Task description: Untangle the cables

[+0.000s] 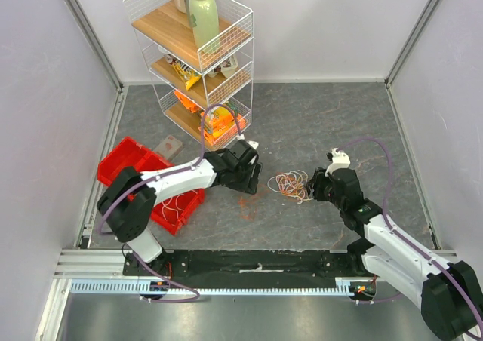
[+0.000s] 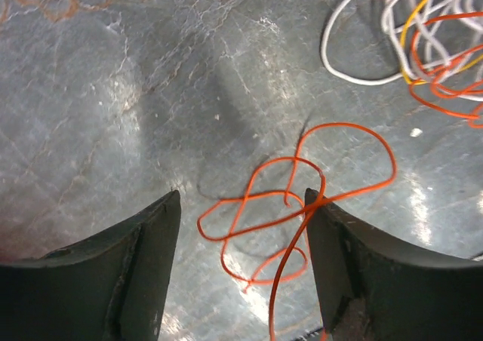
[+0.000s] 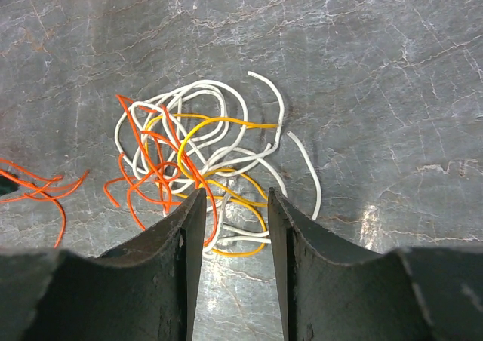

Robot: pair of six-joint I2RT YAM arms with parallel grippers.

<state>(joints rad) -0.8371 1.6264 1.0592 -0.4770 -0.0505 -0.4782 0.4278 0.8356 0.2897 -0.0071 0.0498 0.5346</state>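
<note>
The cables lie as a tangle [image 1: 290, 184] of orange, yellow and white wire on the grey table between the two arms. One loose orange cable [image 1: 245, 201] lies apart, to its left. My left gripper [image 1: 253, 184] is open above this orange cable [image 2: 349, 125], with loops between its jaws [image 2: 241, 194] and one strand against the right finger. The tangle shows at that view's top right [image 2: 438, 47]. My right gripper [image 1: 315, 184] is open at the tangle's right edge. In its wrist view the jaws [image 3: 235, 192] straddle several strands of the tangle [image 3: 196, 152].
A white wire shelf rack [image 1: 200, 54] with bottles and snack packs stands at the back left. A red bin [image 1: 143, 167] holding some wire sits at the left by the left arm. A small grey flat object [image 1: 167, 146] lies beside it.
</note>
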